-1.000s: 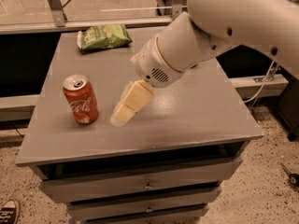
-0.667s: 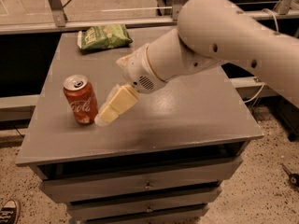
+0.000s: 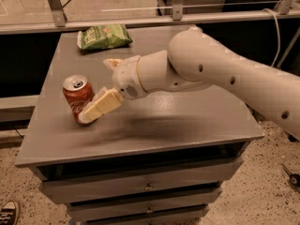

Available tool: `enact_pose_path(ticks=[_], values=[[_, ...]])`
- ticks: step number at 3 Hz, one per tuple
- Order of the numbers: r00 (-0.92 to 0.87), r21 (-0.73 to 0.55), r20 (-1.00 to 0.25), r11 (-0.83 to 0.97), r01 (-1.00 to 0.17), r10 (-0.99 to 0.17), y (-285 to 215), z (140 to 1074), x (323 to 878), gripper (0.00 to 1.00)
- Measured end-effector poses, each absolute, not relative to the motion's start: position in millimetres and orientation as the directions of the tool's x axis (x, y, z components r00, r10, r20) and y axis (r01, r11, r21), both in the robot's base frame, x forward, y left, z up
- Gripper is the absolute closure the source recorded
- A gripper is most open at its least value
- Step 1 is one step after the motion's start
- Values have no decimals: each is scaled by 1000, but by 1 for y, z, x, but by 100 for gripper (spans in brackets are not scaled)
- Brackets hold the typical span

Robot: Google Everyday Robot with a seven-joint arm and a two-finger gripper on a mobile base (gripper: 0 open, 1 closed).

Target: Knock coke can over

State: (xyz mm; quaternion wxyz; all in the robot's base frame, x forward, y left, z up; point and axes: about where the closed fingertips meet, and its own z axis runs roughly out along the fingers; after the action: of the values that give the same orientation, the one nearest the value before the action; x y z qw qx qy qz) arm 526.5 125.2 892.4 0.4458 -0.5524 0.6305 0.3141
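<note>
Leaning against the coke can (image 3: 78,96): gripper (image 3: 99,108) low on its side

The coke can stands near the left edge of the grey worktop (image 3: 187,125), roughly midway between the front and back edges. It is red with white script, and its silver top and pull tab face up. It stands upright, and the base rests on the surface.

The gripper is low over the worktop just beside the can, on the side facing the right edge. Its cream-coloured tip slants down toward the front left corner and overlaps the lower part of the can, where it appears to touch the red wall close to the base. The tool is spread wide and not gripping anything. Only one cream piece shows clearly, and it lies against the can rather than around it.

The white arm (image 3: 211,74) comes in from beyond the right edge, crosses above the middle of the worktop and ends in a rounded wrist near the can. It casts a soft shadow toward the front edge.

A green snack bag (image 3: 104,35) lies flat near the back left corner, well apart from the can and gripper. Below the worktop sit drawers (image 3: 145,184) with small handles. A dark sneaker (image 3: 7,212) shows on the speckled floor by the front left corner.
</note>
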Motion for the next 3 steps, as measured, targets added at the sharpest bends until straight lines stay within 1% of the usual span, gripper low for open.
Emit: enact_pose_path(ticks=[1,3], values=[[-10,-83,-929,234,-969,-370,137,891,546,0],[-94,-37,-948,396,-918,-305,150,922,620,0]])
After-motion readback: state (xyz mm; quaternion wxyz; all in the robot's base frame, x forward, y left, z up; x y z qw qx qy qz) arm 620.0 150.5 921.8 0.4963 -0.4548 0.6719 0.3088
